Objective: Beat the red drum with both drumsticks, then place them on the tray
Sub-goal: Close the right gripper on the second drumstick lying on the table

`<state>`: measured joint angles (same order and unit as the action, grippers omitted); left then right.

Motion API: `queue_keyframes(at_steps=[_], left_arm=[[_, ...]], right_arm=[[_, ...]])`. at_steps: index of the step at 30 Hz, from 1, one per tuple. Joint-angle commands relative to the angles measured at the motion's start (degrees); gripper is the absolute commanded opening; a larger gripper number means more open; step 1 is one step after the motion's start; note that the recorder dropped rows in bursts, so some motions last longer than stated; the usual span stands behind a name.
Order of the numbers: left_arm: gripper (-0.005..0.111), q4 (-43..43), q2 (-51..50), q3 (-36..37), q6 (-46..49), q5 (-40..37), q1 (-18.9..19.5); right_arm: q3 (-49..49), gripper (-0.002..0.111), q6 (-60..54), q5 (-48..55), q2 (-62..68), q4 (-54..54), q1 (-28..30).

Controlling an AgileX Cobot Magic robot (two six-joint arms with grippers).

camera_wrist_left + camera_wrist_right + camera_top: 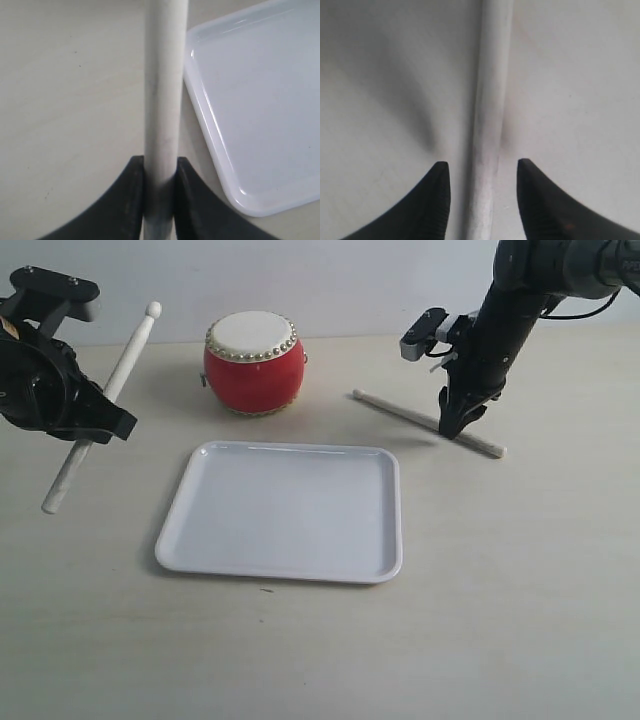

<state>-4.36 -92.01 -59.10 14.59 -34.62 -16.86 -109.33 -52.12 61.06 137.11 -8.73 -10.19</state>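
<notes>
Glossy red drum, matt cream skin, glossy smooth white plastic tray, pale matt wooden drumsticks, matt tabletop

Tray open from above; red drum just behind far rim.

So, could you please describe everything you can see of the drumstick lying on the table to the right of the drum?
The loose drumstick is a slender, pale rod that looks like unfinished wood, slightly scuffed. It lies flat on the table, slanting away from the red drum and clear of the tray. The right gripper straddles it with open jaws; neither finger visibly touches it.
</notes>
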Motion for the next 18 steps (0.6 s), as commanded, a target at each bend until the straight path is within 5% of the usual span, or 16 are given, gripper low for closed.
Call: queue_keyframes(at_steps=[1,18], left_arm=[[0.000,-0.3,0.6,-0.2,0.2,0.5,-0.2],[0.000,-0.3,0.6,-0.2,0.2,0.5,-0.2]], right_arm=[[-0.4,0.041,-0.3,-0.4,-0.3,-0.3,0.1],[-0.4,0.040,-0.3,1.9,0.9,1.3,0.1]])
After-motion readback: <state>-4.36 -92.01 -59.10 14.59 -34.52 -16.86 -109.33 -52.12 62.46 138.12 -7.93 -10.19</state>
